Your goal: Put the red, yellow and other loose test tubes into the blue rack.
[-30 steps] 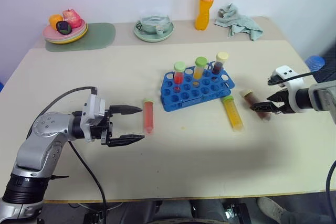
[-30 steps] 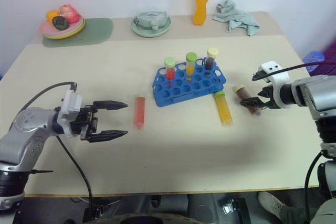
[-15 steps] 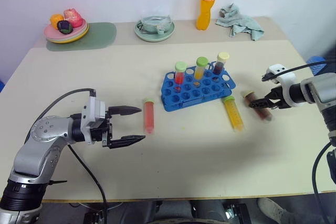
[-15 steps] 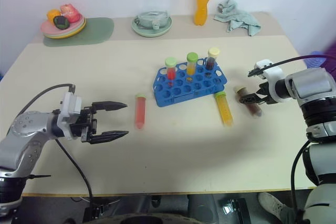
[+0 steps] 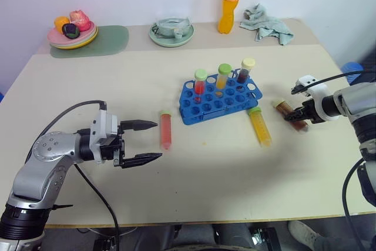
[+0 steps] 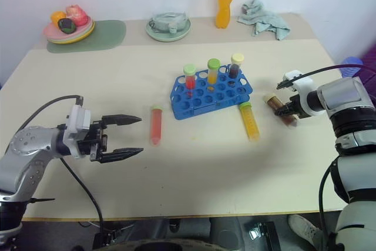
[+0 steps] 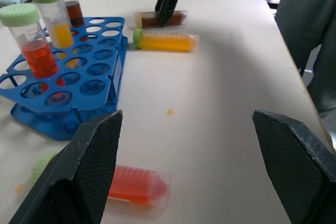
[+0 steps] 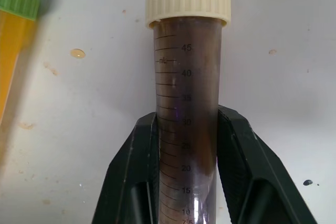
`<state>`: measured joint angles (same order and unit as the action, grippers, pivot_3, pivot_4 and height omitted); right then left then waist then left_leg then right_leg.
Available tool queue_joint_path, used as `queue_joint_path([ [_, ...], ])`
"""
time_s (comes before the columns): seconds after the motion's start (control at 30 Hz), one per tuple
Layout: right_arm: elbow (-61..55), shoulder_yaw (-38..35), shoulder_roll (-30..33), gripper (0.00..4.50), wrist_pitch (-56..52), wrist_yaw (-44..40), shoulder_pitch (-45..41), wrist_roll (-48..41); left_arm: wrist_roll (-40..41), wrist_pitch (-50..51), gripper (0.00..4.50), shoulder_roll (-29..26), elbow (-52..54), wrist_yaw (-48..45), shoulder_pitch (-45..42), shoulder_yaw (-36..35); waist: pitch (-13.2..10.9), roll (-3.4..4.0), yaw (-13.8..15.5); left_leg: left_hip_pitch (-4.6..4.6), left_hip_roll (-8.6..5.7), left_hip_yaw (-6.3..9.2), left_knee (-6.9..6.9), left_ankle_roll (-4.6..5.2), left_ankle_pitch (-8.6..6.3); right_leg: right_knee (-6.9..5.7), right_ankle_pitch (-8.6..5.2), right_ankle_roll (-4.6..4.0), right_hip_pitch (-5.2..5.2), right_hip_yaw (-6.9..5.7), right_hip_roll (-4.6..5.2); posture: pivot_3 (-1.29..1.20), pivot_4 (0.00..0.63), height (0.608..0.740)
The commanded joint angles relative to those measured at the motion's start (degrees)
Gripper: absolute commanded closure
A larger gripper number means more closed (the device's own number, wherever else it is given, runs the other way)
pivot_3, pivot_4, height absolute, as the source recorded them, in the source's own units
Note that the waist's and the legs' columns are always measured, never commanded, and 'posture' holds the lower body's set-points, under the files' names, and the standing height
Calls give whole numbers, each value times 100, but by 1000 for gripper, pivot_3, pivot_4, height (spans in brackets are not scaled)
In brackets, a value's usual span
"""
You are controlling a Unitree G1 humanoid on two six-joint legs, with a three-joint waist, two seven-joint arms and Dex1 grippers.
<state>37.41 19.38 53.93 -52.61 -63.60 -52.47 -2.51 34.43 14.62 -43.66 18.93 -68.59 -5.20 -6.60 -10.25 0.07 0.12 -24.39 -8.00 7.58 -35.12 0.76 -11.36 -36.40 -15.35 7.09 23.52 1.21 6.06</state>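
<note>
Right wrist view | right claw (image 8: 186, 145) clamped around brown tube (image 8: 187, 93) lying flat on table (image 8: 289, 51), cap beyond fingertips

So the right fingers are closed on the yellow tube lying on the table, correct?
Not the yellow one. The right fingers are closed on the brown tube lying on the table, as the right wrist view shows.

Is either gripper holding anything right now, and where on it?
The right gripper is shut on the brown tube, clamped around its lower body, away from the cream cap. The left gripper is open and holds nothing.
</note>
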Motion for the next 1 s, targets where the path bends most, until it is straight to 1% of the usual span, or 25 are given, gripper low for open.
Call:
queue_joint_path([
  [0.03, -209, -118, 15, 3313, 115, -59, -46, 87, 90, -78, 429, -18, 211, -12, 75, -142, 0, 0, -5, 0, 0, 0, 0, 0, 0, 0, 0, 0, 0, 0, 0, 0, 150, 739],
  [0.13, -462, -171, 93, 3313, 199, -126, 42, 81, 66, -115, 429, -12, 212, -15, 101, -130, -1, 2, -22, 0, 0, 0, 1, 0, 0, -2, 0, 0, 3, 1, 0, 0, 150, 739],
  [0.27, -1214, -466, 312, 3313, 84, -196, 341, -94, 71, -127, 429, 27, 248, 25, 84, -91, -1, 2, -47, -1, 0, 1, 2, 1, 1, -5, 1, 2, 4, 1, 1, 0, 150, 739],
  [0.37, -1965, -880, 426, 3313, -124, -132, 697, -334, 44, -161, 429, 64, 217, 34, 71, -64, -2, 3, -57, -2, -1, 0, 2, 1, 0, -6, 1, 2, 5, 1, 3, 0, 150, 739],
  [0.47, -2770, -1610, 373, 3313, 151, -12, 1260, -740, 18, -184, 429, 101, 202, 32, 62, -40, -2, 3, -60, -1, -1, 1, 1, 2, 0, -11, 1, 2, 5, 1, 3, 0, 150, 739],
  [0.53, -3245, -1950, 351, 3313, 265, 46, 1591, -934, 10, -190, 429, 117, 193, 26, 46, -31, -2, 3, -59, -1, -1, 1, 1, 2, 1, -13, 1, 3, 5, 1, 3, 0, 150, 739],
  [0.63, -4185, -2867, -229, 3313, 375, 351, 2129, -1612, 3, -212, 429, 141, 147, 17, 5, -13, -1, 1, -65, -1, -1, 1, 0, 3, 1, -16, 2, 3, 5, 2, 4, 0, 150, 739],
  [0.67, -4513, -3220, -668, 3313, 596, 567, 2303, -1886, -4, -231, 429, 148, 108, 8, -14, -4, 0, 1, -80, 0, 0, 0, 1, 3, 1, -17, 2, 3, 5, 4, 4, 0, 150, 739],
  [0.7, -4729, -3441, -965, 3313, 756, 725, 2420, -2058, -9, -245, 429, 151, 81, 1, -26, 3, 0, 1, -87, 2, 1, -1, 2, 3, 2, -22, 2, 4, 6, 7, 3, 0, 150, 739],
  [0.8, -4952, -3857, -2082, 3313, 1552, 1456, 2638, -2310, -20, -268, 429, 175, 0, -3, -110, 32, 0, 0, -73, 3, 2, 1, -3, 1, 3, -38, 2, 4, 8, 7, 2, 0, 150, 739],
  [0.87, -4809, -4080, -2902, 3313, 2189, 1660, 2612, -2700, -22, -259, 429, 199, -45, 6, -180, 67, 0, 1, -66, 5, 1, 1, -6, -1, 5, -50, 2, 4, 10, 7, 2, 0, 150, 739],
  [0.93, -4610, -4125, -3303, 3313, 2649, 1679, 2577, -2851, -27, -259, 429, 207, -75, -5, -219, 84, 0, 0, -57, 5, -3, 1, -9, -4, 8, -60, 2, 4, 13, 8, 2, 0, 150, 739],
  [1.0, -4336, -4059, -3565, 3313, 3176, 1986, 2548, -2636, -25, -259, 429, 205, -129, -15, -272, 77, 0, 0, -61, 7, -5, 1, -9, -4, 9, -62, 2, 4, 12, 7, 1, 0, 150, 739],
])
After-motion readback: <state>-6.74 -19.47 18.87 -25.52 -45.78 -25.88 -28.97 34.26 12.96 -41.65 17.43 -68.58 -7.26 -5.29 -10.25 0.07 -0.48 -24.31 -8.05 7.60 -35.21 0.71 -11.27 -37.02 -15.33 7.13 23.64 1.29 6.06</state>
